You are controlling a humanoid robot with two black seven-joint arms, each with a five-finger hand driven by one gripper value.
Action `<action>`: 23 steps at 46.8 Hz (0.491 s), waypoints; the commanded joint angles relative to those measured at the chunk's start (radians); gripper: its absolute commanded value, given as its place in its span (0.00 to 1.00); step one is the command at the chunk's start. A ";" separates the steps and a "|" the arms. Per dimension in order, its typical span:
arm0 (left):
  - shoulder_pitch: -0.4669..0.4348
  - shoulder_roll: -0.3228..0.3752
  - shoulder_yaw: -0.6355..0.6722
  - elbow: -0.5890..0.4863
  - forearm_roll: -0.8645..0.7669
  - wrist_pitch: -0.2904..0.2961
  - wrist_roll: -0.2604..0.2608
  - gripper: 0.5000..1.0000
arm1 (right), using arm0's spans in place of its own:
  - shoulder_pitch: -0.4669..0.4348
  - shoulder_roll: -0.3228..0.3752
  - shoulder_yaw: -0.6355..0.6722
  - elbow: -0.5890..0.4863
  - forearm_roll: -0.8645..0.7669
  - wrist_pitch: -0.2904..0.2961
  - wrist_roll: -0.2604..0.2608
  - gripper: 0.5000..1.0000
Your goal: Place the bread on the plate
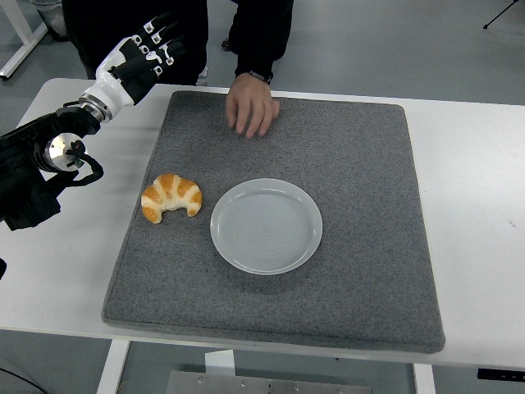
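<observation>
Landmark: white plate (266, 226), bare, lying on the grey foam mat (344, 279) near its middle.
Croissant: the croissant (171, 197) lies on the mat just left of the plate, close to its rim without touching it, its horns pointing toward the table's near edge.
Left hand: the left hand (138, 59) hangs raised above the white table (476, 205), well beyond and left of the plate, off the mat's far left corner. Fingers extended and loose, grasping nothing.
Right hand: not in view.
Person: a person's hand (252, 104) rests flat on the mat's far edge, beyond the plate and well apart from it.
Step in hand: reach for the croissant; nothing gripped yet, plate unfilled.
Doing it well: my judgement, bring the hand down over the croissant's thick middle, close the fingers across its width, squeeze lightly since the crust likely crushes. Lift clear of the plate's rim before moving right, and set it down at the plate's centre.
Risk: a low approach could nudge the croissant or the plate.
</observation>
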 commanded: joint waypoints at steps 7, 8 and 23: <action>0.001 -0.002 0.011 0.000 0.001 0.005 0.000 0.98 | -0.002 0.000 0.000 0.000 0.000 0.000 0.000 0.90; 0.001 -0.002 0.009 0.001 0.001 0.006 0.001 0.98 | 0.000 0.000 0.000 0.000 0.000 0.000 0.000 0.90; -0.002 -0.005 0.004 0.006 0.001 0.005 0.000 0.98 | 0.000 0.000 0.000 0.000 0.000 -0.001 0.000 0.90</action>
